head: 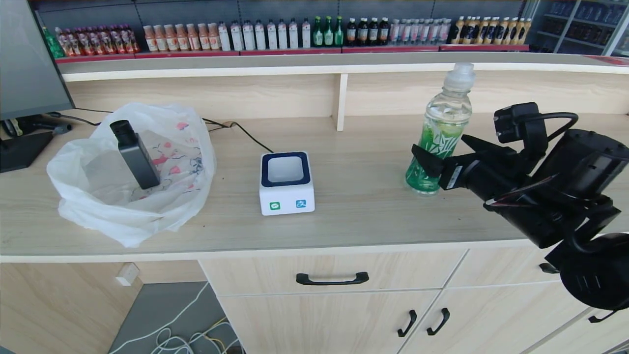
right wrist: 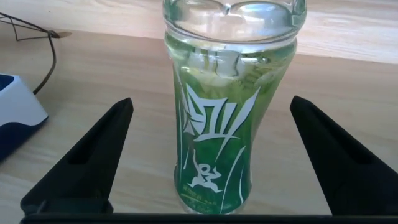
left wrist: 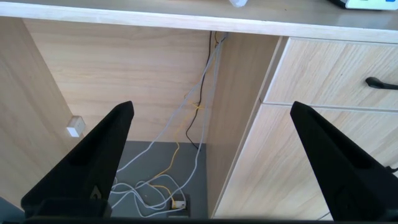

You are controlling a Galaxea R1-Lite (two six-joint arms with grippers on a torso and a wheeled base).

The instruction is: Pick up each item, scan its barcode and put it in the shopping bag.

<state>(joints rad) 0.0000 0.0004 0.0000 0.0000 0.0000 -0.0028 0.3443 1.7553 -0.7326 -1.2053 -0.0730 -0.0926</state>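
Note:
A clear bottle with a green label [head: 441, 129] stands upright on the wooden counter [head: 354, 216] at the right. My right gripper [head: 444, 155] is open, its two black fingers on either side of the bottle's lower half without closing on it; in the right wrist view the bottle [right wrist: 219, 124] stands between the fingers [right wrist: 81, 168]. A white barcode scanner [head: 286, 182] with a dark blue rim sits mid-counter. At the left, a white plastic shopping bag [head: 128, 182] holds a dark grey box [head: 135, 155]. My left gripper [left wrist: 211, 168] hangs open below counter height, facing the cabinet recess.
A monitor [head: 29, 64] and its base stand at the far left of the counter. A black cable [head: 245, 132] runs behind the scanner. A raised shelf with a divider [head: 341, 98] backs the counter. Drawers with black handles [head: 332, 280] are below; loose wires [left wrist: 161, 186] lie on the floor.

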